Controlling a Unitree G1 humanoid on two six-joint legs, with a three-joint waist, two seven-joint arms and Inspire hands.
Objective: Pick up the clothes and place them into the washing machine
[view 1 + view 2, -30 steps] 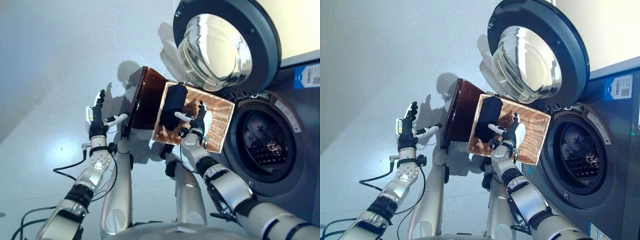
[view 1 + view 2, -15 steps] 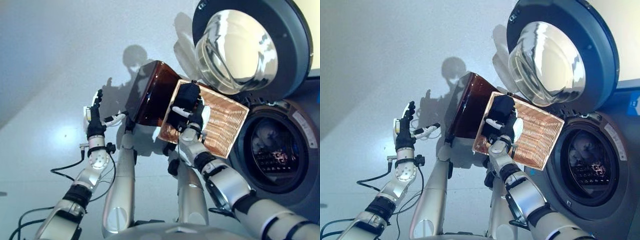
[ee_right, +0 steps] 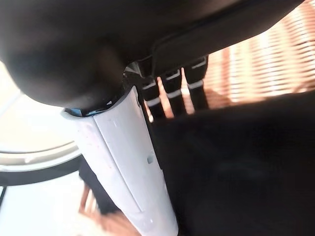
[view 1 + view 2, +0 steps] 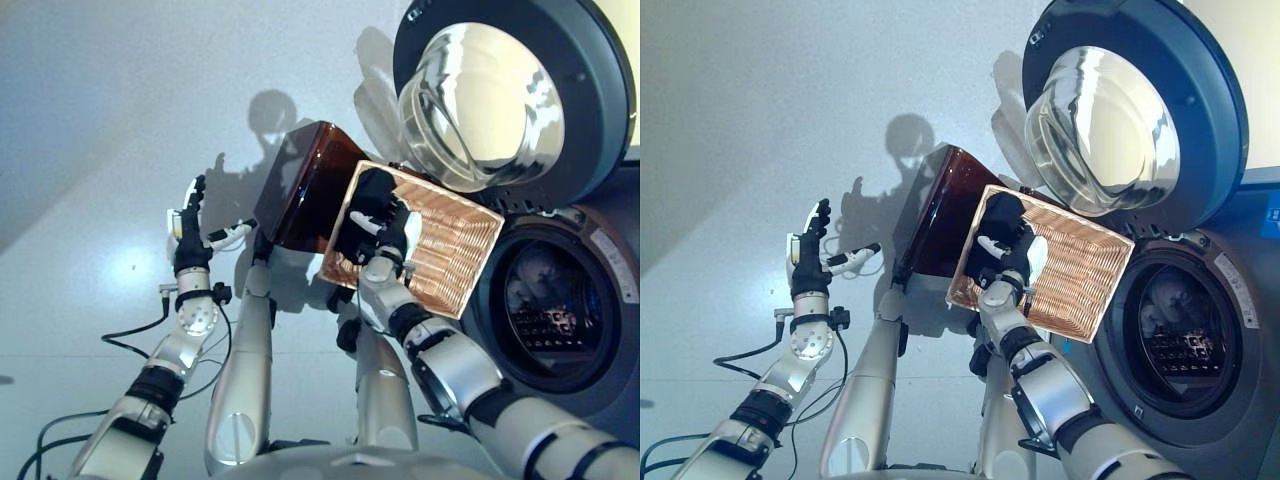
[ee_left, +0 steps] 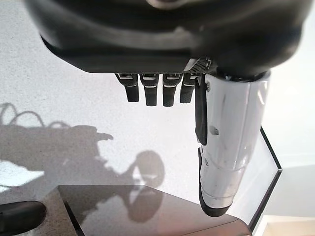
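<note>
Left eye view: 1 basket (image 4: 455, 245) w/ 1 dark garment (image 4: 362, 205), right hand (image 4: 392, 240) on it, left hand (image 4: 190, 235) spread.

light brown wicker basket (image 4: 300, 185), ribbed woven inside, dull. black matt cloth garment (image 4: 362, 205) soft, dull. grey washing machine (image 4: 590, 330) smooth satin plastic; round door (image 4: 480, 95) glass glossy, reflective. pale floor (image 4: 100, 150) smooth, slight sheen.

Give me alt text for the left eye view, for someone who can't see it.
The robot's right hand reaches into a brown basket onto a dark piece of clothing, beside a washing machine whose round door stands open. Its left hand is raised with straight fingers, holding nothing, over the pale floor.
</note>
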